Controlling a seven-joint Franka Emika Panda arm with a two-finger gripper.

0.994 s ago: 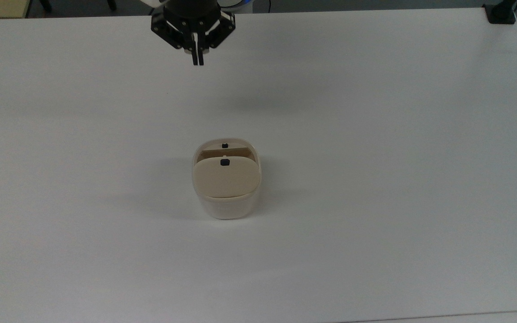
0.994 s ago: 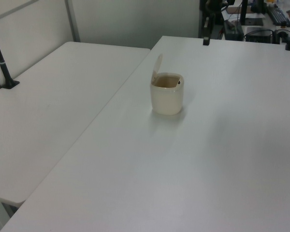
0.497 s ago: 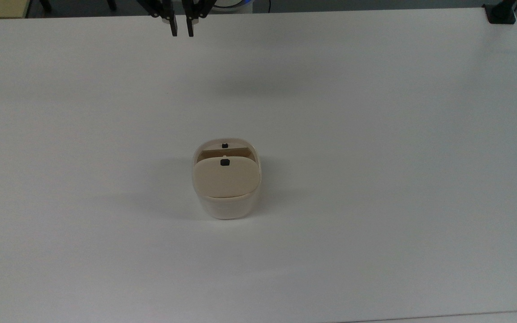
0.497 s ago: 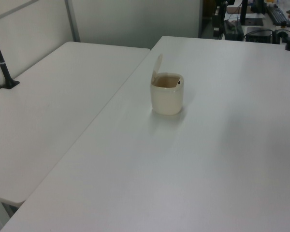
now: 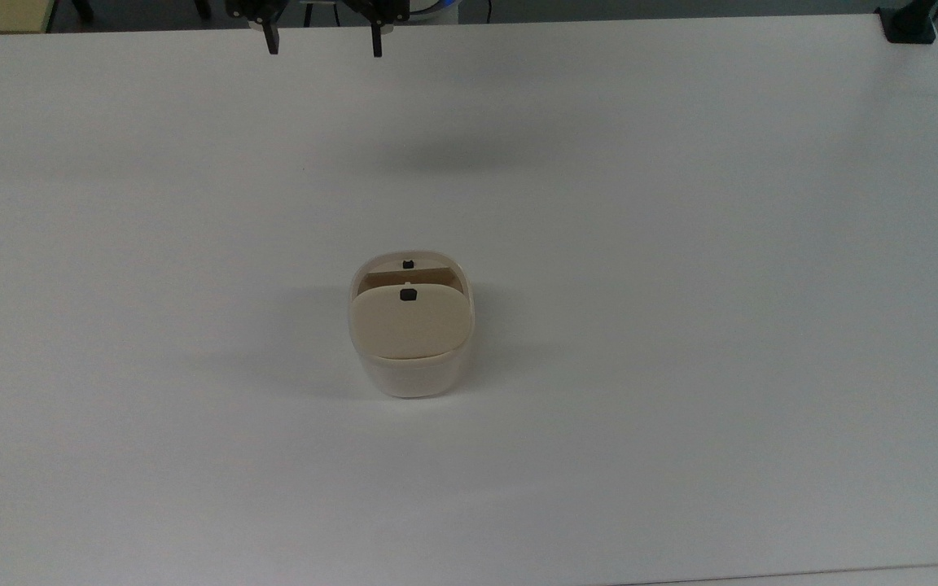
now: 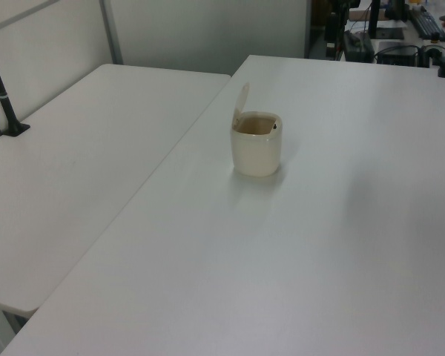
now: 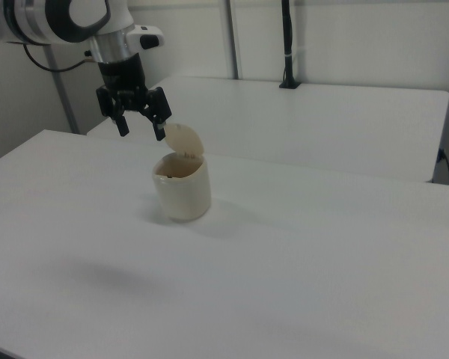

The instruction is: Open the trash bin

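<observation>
The cream-white trash bin (image 5: pixel 410 366) stands near the middle of the white table (image 5: pixel 681 244). Its beige lid (image 5: pixel 409 325) is swung up on its hinge, with a black button (image 5: pixel 408 296) near its free edge. In the left view the trash bin (image 6: pixel 256 148) shows its lid (image 6: pixel 241 102) standing upright and the inside exposed. In the right view the trash bin (image 7: pixel 182 187) has its lid (image 7: pixel 184 140) raised too. My gripper (image 5: pixel 324 45) hangs open at the top view's upper edge, far from the bin. In the right view the gripper (image 7: pixel 141 130) floats high above the table, empty.
A black clamp (image 5: pixel 909 24) sits at the table's corner in the top view's upper right. A second white table (image 6: pixel 81 170) adjoins in the left view's left, with a black post (image 6: pixel 4 96) on it. A black post (image 7: pixel 287 45) stands on the table behind in the right view.
The gripper has risen and drawn back toward the top view's upper edge, and its fingers have spread from shut to wide open. The bin and its raised lid have not moved.
</observation>
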